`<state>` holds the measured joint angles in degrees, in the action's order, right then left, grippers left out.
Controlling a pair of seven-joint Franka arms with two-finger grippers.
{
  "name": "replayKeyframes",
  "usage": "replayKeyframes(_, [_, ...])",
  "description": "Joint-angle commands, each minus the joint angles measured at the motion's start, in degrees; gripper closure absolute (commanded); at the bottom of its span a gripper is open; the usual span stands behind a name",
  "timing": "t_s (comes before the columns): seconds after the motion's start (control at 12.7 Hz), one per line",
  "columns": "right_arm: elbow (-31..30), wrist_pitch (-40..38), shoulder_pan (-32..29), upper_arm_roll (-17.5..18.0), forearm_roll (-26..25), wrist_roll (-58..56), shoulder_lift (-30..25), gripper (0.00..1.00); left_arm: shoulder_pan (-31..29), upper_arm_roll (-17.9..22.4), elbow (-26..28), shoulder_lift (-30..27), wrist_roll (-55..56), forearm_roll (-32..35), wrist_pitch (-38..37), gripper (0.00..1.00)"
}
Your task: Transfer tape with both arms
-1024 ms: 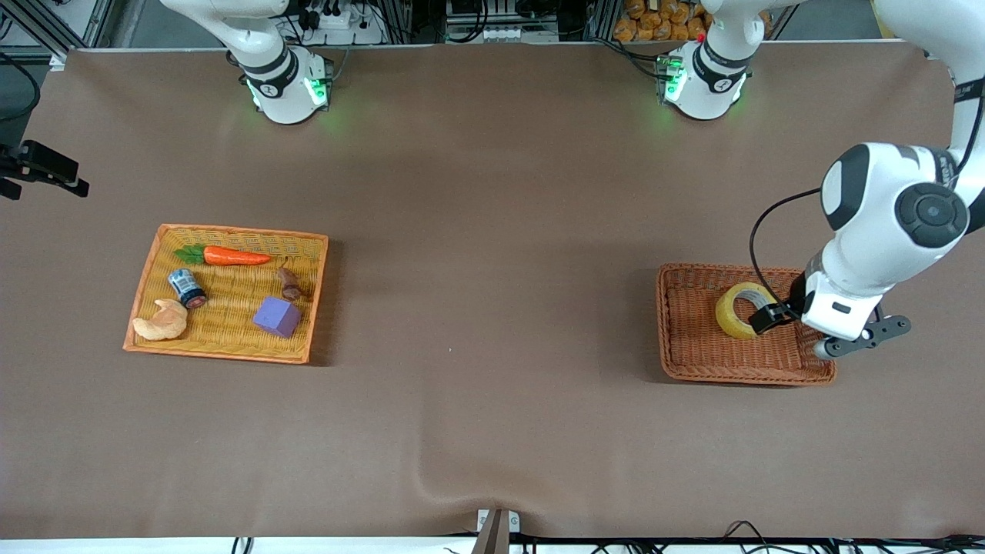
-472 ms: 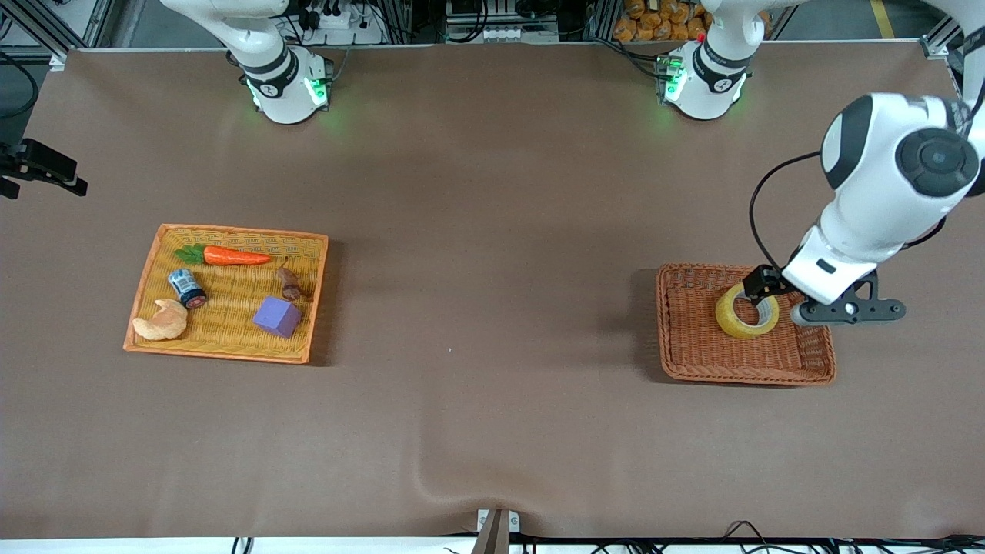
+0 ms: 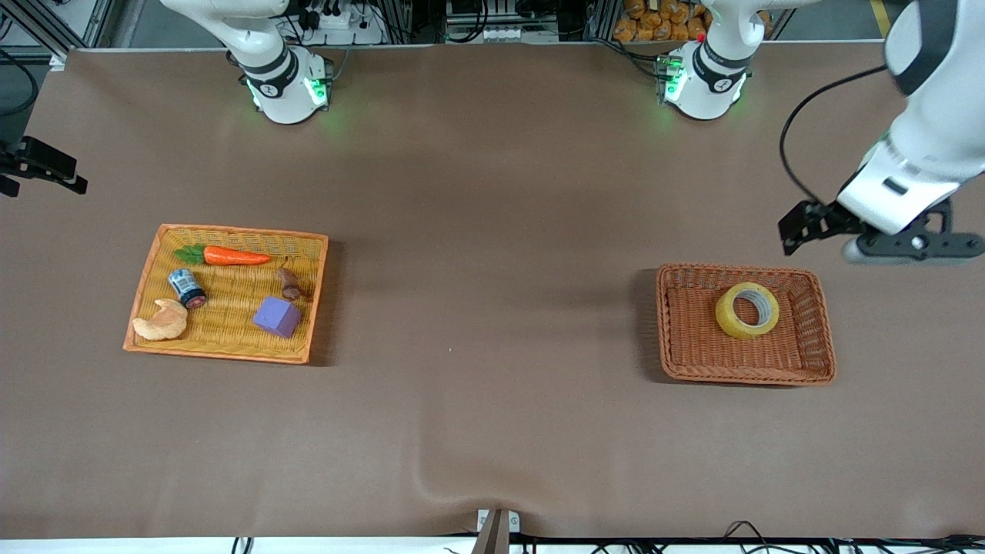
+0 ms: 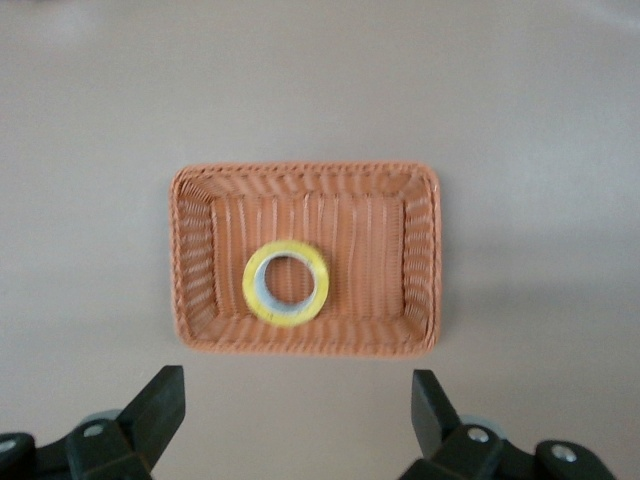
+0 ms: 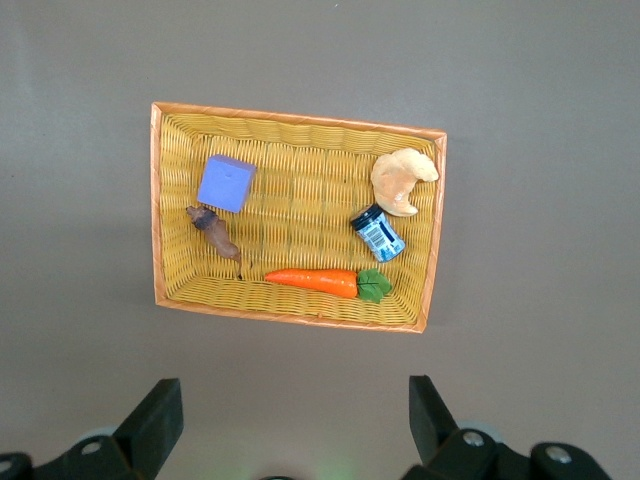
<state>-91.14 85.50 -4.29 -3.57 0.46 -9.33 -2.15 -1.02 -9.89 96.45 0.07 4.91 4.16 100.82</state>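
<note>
Brown, matte cloth covers the whole tabletop [image 3: 492,431], faintly rumpled near the front camera's edge. Two white jointed arms stand at twelve o'clock with green-lit bases. The left arm bends up at the left arm's end of the tabletop, and its left gripper [image 4: 290,420] hangs over bare cloth at about one o'clock of the reddish-brown wicker basket [image 3: 685,362], jaws spread wide and empty. The right gripper [image 5: 290,420] hangs high over cloth beside the yellow woven tray [image 3: 231,346], jaws likewise wide apart with nothing between them.

That tray is a flat rectangle of straw-coloured weave with an orange rim, toward the right arm's end. The basket is a smaller rounded rectangle with raised, tightly plaited walls. The tape [image 3: 747,310], a glossy translucent yellow ring with a wide pale centre hole, lies flat in the basket, slightly toward two o'clock of its middle.

In the tray: a smooth orange carrot [image 3: 235,255] with green leaves at twelve o'clock, a matte purple cube [image 3: 277,316] at five o'clock, a puffy tan croissant [image 3: 161,321] at eight o'clock, a small blue-labelled can [image 3: 187,287] beside it, and a knobbly dark-brown piece [image 3: 289,283] at three o'clock.
</note>
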Motion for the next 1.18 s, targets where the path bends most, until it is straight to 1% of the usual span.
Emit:
replayKeyframes(0.0, [-0.09,-0.69,-0.46,0.23,0.77,-0.16,-0.93,0.00,2.24,1.63,-1.25,-2.26,-2.18,-1.09,-7.79,0.00])
replayKeyframes(0.08, [-0.09,-0.51,-0.46,0.23,0.77,-0.16,-0.84,0.00,3.12,1.80,-2.65,-2.44,-3.58,-1.00,-10.96,0.00])
replayKeyframes(0.24, [-0.09,-0.69,-0.55,0.23,0.77,-0.16,-0.84,0.00,5.48,5.13,-6.87,-2.35,-5.44,-1.17,-16.59,0.00])
replayKeyframes(0.31, [-0.09,-0.69,-0.81,0.23,0.77,-0.16,-0.84,0.00,6.02,5.67,-7.41,-2.53,-5.27,-1.26,-17.49,0.00])
replayKeyframes(0.39, [-0.09,-0.60,-0.90,0.23,0.85,-0.16,-0.76,0.00,6.72,5.76,-7.59,-2.53,-4.83,-1.26,-17.50,0.00])
replayKeyframes(0.55, [-0.09,-0.51,-0.37,0.49,0.85,0.10,-0.75,0.00,8.57,7.86,-8.20,-2.53,-4.91,-1.52,-17.41,0.00])
replayKeyframes(0.79, [-0.18,-0.69,-0.46,0.58,0.85,0.01,-0.75,0.00,8.93,10.59,-10.04,-2.44,-4.65,-6.17,-17.58,0.00])
replayKeyframes(0.87, [-0.18,-0.69,-0.46,0.49,0.85,0.01,-0.75,0.00,8.93,11.29,-10.14,-2.35,-4.65,-6.53,-17.58,0.00])
replayKeyframes(1.1, [-0.18,-0.77,-0.46,0.49,0.85,0.01,-0.84,0.00,8.84,11.47,-10.14,-1.65,-4.30,-6.53,-16.97,0.00])
